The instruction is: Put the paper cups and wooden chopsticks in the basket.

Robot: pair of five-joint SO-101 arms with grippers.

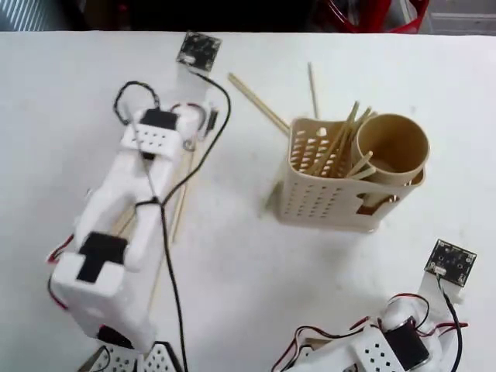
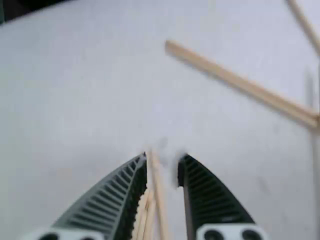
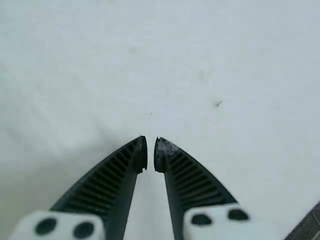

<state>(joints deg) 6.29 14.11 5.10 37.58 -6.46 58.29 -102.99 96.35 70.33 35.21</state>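
A cream plastic basket (image 1: 310,198) stands right of centre, holding a tan paper cup (image 1: 391,147) and several wooden chopsticks (image 1: 337,147). Two loose chopsticks (image 1: 256,101) lie on the table behind it, both of them also in the left wrist view (image 2: 240,82). More chopsticks (image 1: 180,205) lie under the left arm. My left gripper (image 2: 162,160) points down at the table with these chopsticks (image 2: 152,200) between its slightly parted fingers, resting against one finger (image 2: 125,190). In the high view the left gripper (image 1: 200,128) is left of the basket. My right gripper (image 3: 150,150) hovers over bare table, shut on nothing.
The right arm (image 1: 395,345) is folded at the near right corner of the white table (image 1: 256,279). A shadow falls at the basket's left side. Cables (image 1: 167,232) trail along the left arm. Red objects (image 1: 372,12) sit beyond the far edge.
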